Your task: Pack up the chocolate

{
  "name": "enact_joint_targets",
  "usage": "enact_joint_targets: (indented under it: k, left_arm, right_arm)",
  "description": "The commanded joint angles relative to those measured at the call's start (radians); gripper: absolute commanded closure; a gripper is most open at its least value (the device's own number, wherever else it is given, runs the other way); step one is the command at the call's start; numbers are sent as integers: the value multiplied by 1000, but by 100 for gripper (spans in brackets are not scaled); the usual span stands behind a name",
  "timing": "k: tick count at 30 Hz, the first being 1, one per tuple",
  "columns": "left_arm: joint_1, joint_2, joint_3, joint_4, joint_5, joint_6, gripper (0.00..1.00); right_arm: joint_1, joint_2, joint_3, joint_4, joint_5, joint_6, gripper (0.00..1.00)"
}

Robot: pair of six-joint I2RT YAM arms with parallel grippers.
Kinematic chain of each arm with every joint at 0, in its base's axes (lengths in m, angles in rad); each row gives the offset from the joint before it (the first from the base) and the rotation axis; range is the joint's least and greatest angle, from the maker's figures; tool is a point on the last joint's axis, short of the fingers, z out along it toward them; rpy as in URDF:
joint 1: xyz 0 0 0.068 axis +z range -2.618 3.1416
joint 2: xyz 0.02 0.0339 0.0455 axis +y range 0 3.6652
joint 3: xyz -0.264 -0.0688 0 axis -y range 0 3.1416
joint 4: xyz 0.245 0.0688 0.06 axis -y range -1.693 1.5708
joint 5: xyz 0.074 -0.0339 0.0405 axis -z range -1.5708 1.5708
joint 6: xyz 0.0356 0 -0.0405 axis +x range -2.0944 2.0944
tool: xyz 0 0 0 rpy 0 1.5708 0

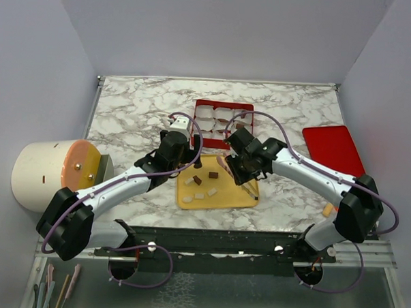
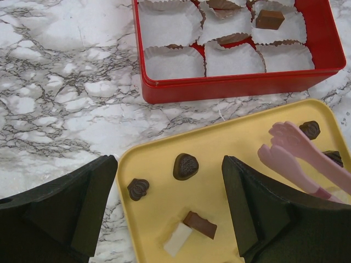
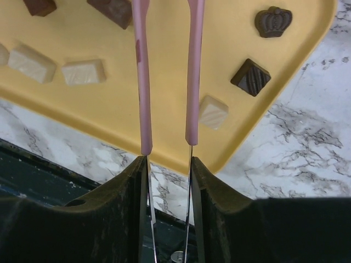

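1. Lying on its side at the counter's left edge, a cream cylindrical drum with an orange face (image 1: pixel 51 174) sits well apart from the work, probably parked there to keep the middle free.
2. The left gripper (image 2: pixel 169 183) hangs over the left half of the flat yellow plastic tray (image 2: pixel 159 219). Its black fingers (image 2: pixel 82 208) are released and spread wide, grasping nothing. A dark heart-shaped piece (image 2: pixel 185 166) lies on the tray under the gap between them.
3. The chocolate (image 2: pixel 200 224) is in two places. Most pieces lie loose across the tray, some brown and some white. A few already rest in the white paper cups (image 2: pixel 170 63) of the red rectangular box (image 2: pixel 236 85), just beyond the tray's far edge. That closeness likely keeps each carry short.
4. The right gripper (image 3: pixel 167 170) is clenched on the handles of the pink-tipped metal tongs (image 3: pixel 143 82), which reach over the tray's right half. I see nothing between their tips. The tongs are presumably used because the pieces are too small for the robot's own fingers.
5. Only a narrow strip of bare marble counter (image 2: pixel 66 98) separates tray and box. A loaded carry must clear the tray's raised rim and the box's near wall. Both grippers crowd the tray, and open room lies to its left.
6. A flat red panel (image 1: pixel 332 149), probably the box's lid, lies near the counter's right edge, well apart.
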Motion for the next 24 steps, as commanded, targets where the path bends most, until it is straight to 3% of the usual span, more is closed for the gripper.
enact_joint_targets:
  k: [1, 24]
  left_arm:
    - [-5, 6, 1, 10, -6, 13, 13]
    - [-5, 3, -1, 5, -11, 8, 13]
  right_arm:
    - [31, -22, -10, 14, -61, -33, 60]
    - [79, -31, -34, -21, -106, -74, 55]
